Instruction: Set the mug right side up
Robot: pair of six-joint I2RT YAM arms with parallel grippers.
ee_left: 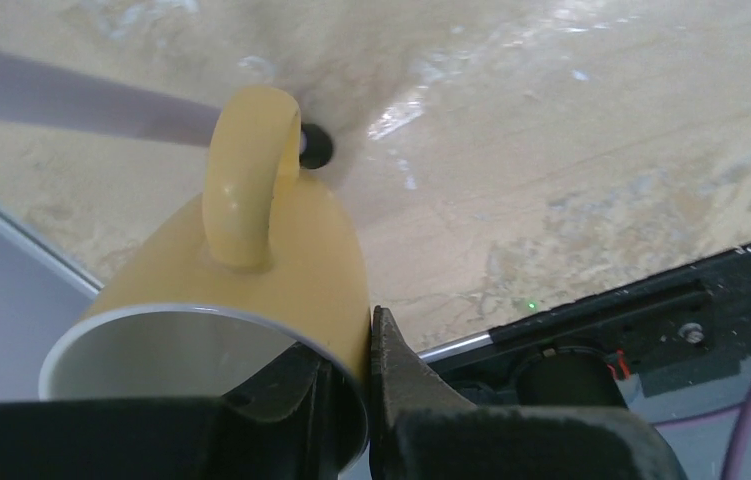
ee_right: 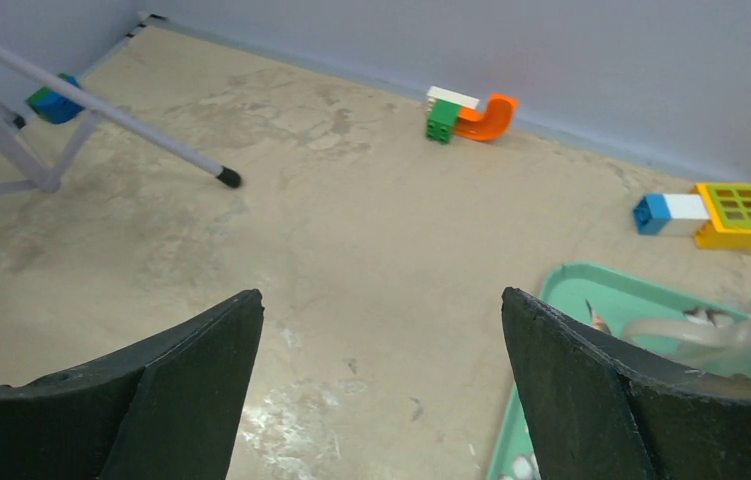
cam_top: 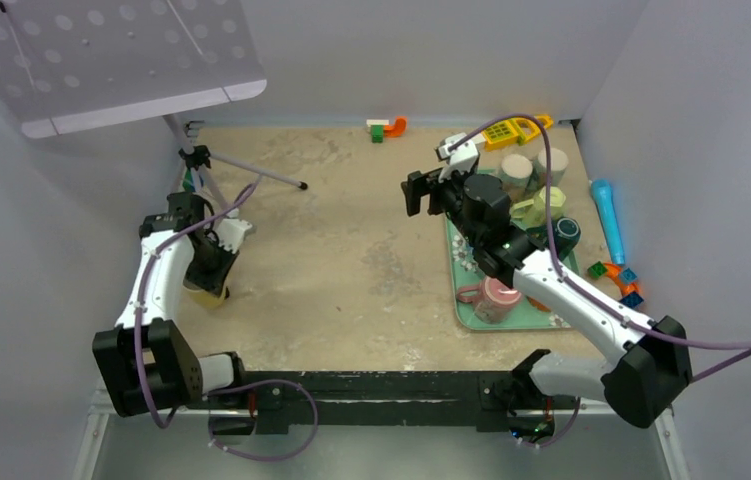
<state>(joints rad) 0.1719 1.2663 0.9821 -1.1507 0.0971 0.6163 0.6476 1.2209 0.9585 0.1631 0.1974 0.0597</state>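
— Where is the yellow mug [ee_left: 251,280] sitting?

— It is lying tipped toward its side at the left edge of the table [cam_top: 351,260], close to the left wall. Its handle [ee_left: 246,190] is pointing up and its open mouth is facing the wrist camera.

— Is the left gripper [ee_left: 351,375] holding it?

— Yes, it is clamping the rim wall. One finger is reaching inside the mouth and the other is pressing on the outside. From above, the gripper is covering most of the mug, so only a sliver of yellow is showing.

— Is the mug touching the table?

— It may be, but I cannot tell, since neither view is showing its underside.

— And the other arm?

— The right gripper [ee_right: 381,400] is hanging over the table with its fingers spread wide and nothing between them. It is hovering near the far left corner of the teal tray [cam_top: 463,300]. A pink mug [cam_top: 499,298] is sitting at the tray's near end.

— Anything near the yellow mug?

— A tripod leg [cam_top: 261,175] is stretching across the table beyond it. Green, white and orange toy bricks [ee_right: 466,113] are lying by the back wall.
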